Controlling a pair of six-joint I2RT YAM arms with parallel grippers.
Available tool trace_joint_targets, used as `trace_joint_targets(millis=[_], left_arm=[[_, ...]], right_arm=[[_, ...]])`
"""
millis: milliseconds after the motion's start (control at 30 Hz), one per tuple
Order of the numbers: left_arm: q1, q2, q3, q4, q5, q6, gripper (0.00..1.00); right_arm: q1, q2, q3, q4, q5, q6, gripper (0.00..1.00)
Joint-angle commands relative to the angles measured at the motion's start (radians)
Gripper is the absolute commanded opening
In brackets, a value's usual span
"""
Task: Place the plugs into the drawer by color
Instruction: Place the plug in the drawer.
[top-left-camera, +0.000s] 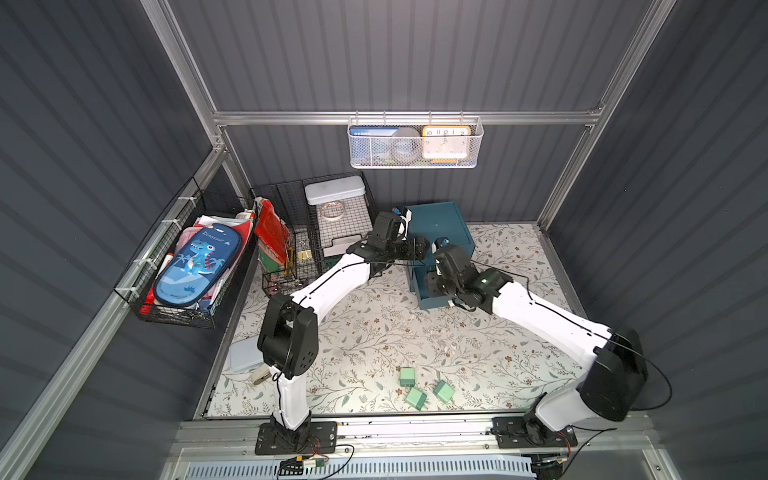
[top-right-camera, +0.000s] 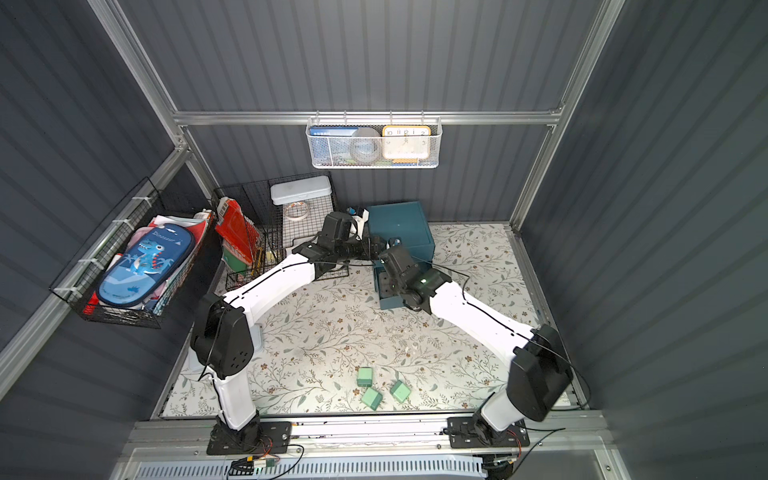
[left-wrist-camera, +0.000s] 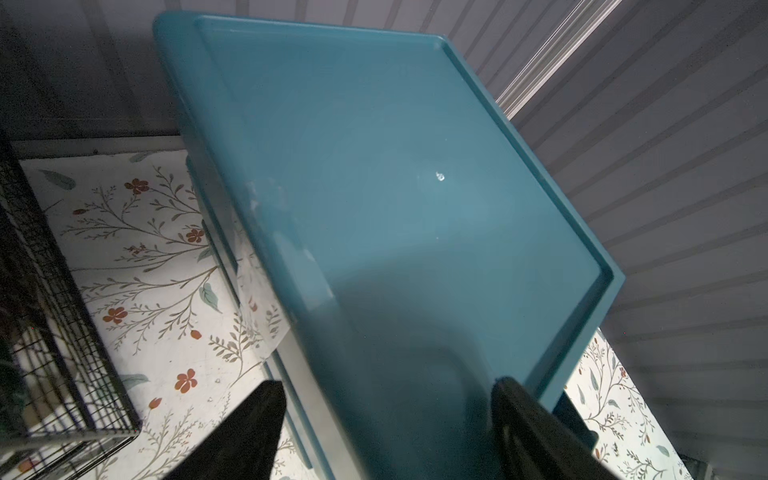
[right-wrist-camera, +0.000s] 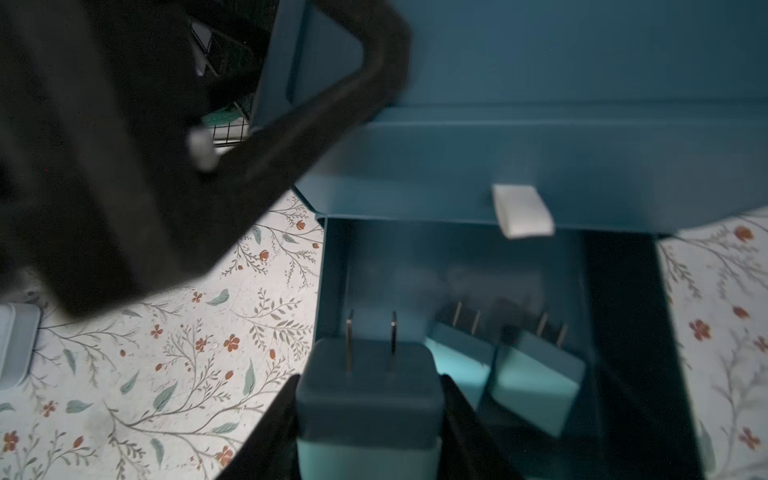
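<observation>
Plug (right-wrist-camera: 369, 386), teal-blue and rounded, sits clamped in the right gripper (right-wrist-camera: 370, 401), prongs toward the drawer cabinet (top-left-camera: 440, 224) at the table's (top-left-camera: 374, 332) back edge; only the right wrist view shows two teal plugs (right-wrist-camera: 461, 357) in the pulled-out bottom drawer (right-wrist-camera: 332, 270); left gripper's (left-wrist-camera: 386, 386) jaws stand apart over the cabinet top, grip unclear.

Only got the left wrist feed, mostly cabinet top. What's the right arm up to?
Observer: The right end effector grips a teal-blue plug, prongs forward, at the open drawer.
Operator: Drawer empty?
Observer: No, two more teal-blue plugs lie inside it.
Operator: What's left outside?
Observer: Three mint green plugs on the floral mat near the arms' bases, seen in both top views.
</observation>
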Motion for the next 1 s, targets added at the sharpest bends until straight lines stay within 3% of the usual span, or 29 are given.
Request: trace_joint_targets(millis=[0,567,833,967], left_arm=[[0.002,0.013,-0.042,-0.092,0.028,0.008,0.82],[0.004,0.006,-0.067,-0.074,0.029,0.006,0.83],[0.004,0.002,-0.074,-0.070,0.031,0.006,0.83],[0.004,0.000,-0.074,-0.073,0.028,0.006,0.83]], right_arm=[[-0.008,0.041,0.030,0.068,-0.055,-0.108,0.30],[-0.009,0.022,-0.066,0.012,-0.134,-0.003,0.39],[-0.010,0.044,-0.078,0.025,-0.150,0.010,0.47],[-0.016,0.047,-0.049,-0.003,-0.142,-0.006,0.56]])
